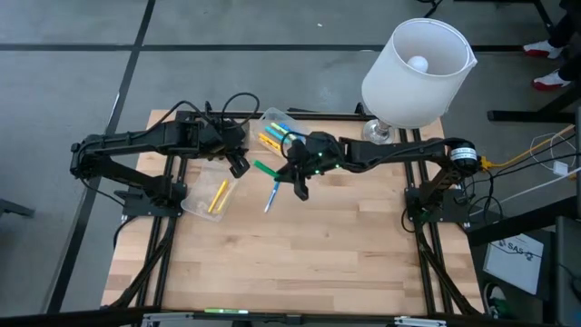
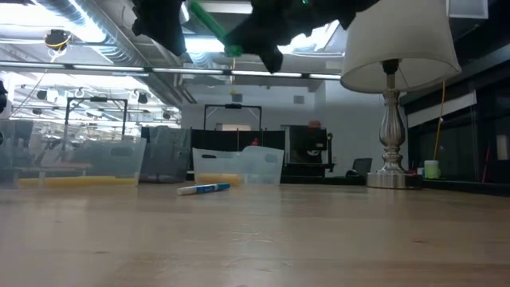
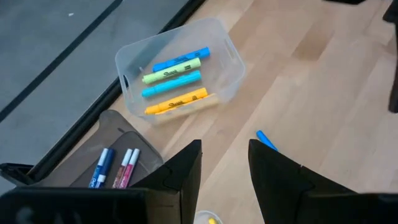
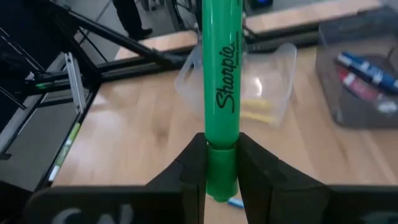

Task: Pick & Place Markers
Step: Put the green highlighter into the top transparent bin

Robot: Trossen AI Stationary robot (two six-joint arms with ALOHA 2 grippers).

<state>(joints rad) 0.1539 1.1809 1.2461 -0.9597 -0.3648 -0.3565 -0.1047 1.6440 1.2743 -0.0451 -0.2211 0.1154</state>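
Observation:
A green marker [image 4: 221, 87] is held high above the table by my right gripper [image 4: 221, 146], which is shut on it over the table's middle [image 1: 290, 174]. A blue marker [image 1: 271, 198] lies flat on the wood below. At the far edge a clear bin [image 3: 177, 74] holds several blue, green and yellow markers. Another clear bin [image 1: 211, 195], at the left, holds yellow markers. Beside the far bin, a smoky container [image 3: 115, 168] holds blue and pink markers. My left gripper [image 3: 225, 152] hangs open above the left bin [image 1: 240, 166], with nothing between its fingers. My right gripper pinches the green marker between its two fingers at one end [image 4: 221, 163]. The marker runs along the fingers and sticks out past their tips toward the table's left [image 1: 265, 168]. It is lifted clear of the table and tilted [image 2: 211, 28].
A table lamp with a white shade [image 1: 418, 68] stands at the far right corner, its metal base [image 2: 390, 171] on the wood. The near half of the table [image 1: 290, 263] is bare wood. Cables lie behind my left arm at the far edge [image 1: 227, 104].

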